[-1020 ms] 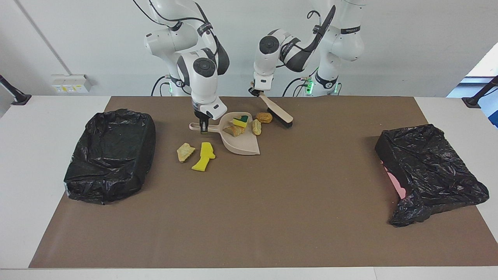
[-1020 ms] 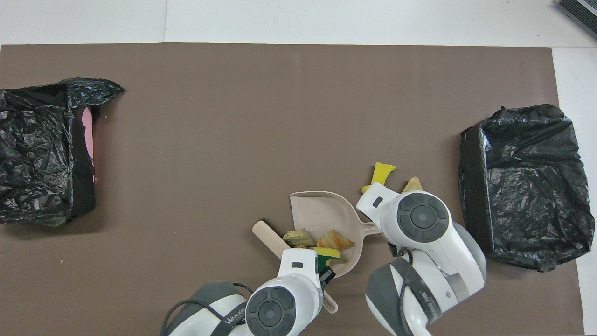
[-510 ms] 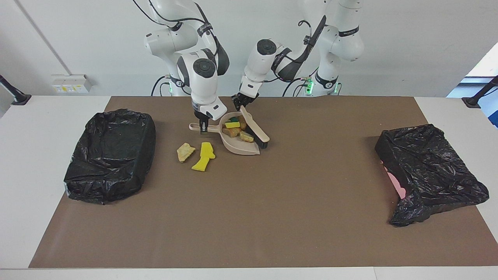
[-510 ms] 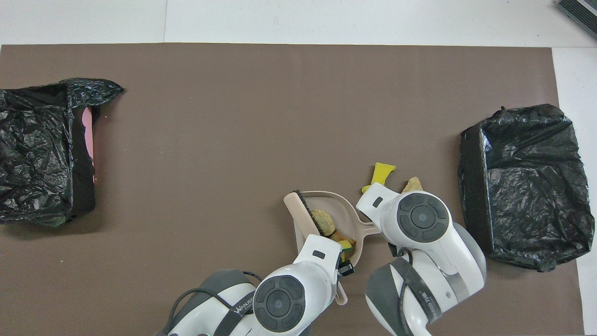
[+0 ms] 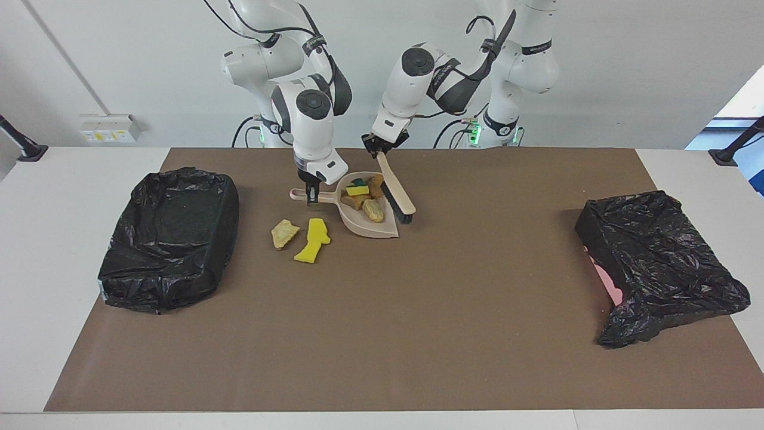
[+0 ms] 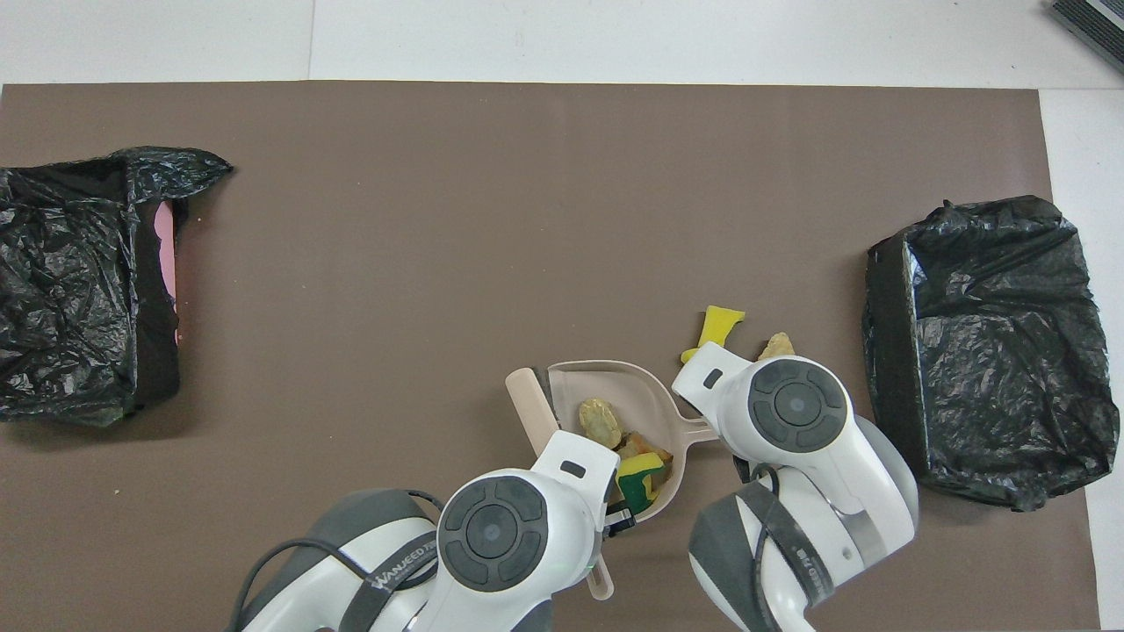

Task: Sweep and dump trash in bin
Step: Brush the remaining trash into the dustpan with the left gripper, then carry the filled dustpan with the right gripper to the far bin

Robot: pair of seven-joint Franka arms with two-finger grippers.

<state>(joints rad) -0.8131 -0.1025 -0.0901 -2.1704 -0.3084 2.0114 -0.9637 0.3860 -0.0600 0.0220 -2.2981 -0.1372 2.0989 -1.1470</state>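
Note:
My right gripper (image 5: pixel 311 196) is shut on the handle of the beige dustpan (image 5: pixel 363 224), which rests on the mat. Several pieces of trash lie in the pan: a green-backed yellow sponge (image 5: pixel 358 190) and golden-brown lumps (image 5: pixel 373 210). My left gripper (image 5: pixel 380 150) is shut on the handle of the beige brush (image 5: pixel 396 192). The brush slants down along the pan's side toward the left arm's end, bristles at the mat. A yellow sponge piece (image 5: pixel 313 240) and a pale beige chunk (image 5: pixel 284 233) lie on the mat beside the pan. In the overhead view the arms hide both grippers; the dustpan (image 6: pixel 615 379) and brush (image 6: pixel 530 405) show.
A bin lined with a black bag (image 5: pixel 170 236) stands toward the right arm's end of the brown mat. A second black-bagged bin (image 5: pixel 656 263) with a pink edge showing stands toward the left arm's end.
My left arm swept the brush toward the dustpan and pushed two lumps off the mat into it, then drew the brush back to the pan's side. The right gripper and dustpan stayed put.

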